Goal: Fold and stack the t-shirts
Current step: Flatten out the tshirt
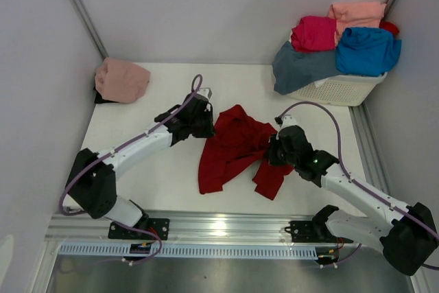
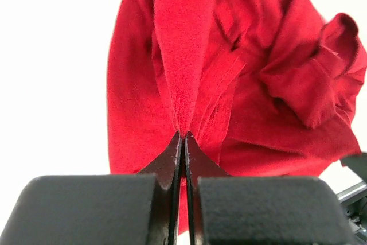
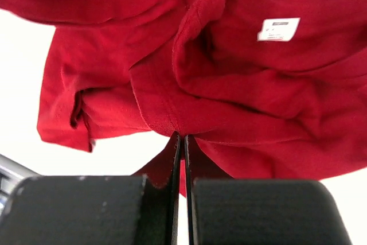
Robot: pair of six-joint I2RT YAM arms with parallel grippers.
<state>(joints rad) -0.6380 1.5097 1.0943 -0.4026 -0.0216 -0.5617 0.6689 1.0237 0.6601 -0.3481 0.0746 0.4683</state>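
Here the jaws of the left arm [image 1: 137,145] pinch a fold of the dark red t-shirt [image 1: 233,145]. Those of the right arm [image 1: 357,193] grip its other side, over the desk [image 1: 158,176].

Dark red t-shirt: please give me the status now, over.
Left tool shut on dark red t-shirt, right tool too. Shirt crumpled, not folded. Pink t-shirt and basket lie apart from it.

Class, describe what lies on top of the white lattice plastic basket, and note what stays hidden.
Heaped on the white lattice plastic basket: a magenta cloth t-shirt, a salmon t-shirt, a bright blue t-shirt; a slate grey-blue t-shirt drapes over its left rim. The basket's inside is covered.
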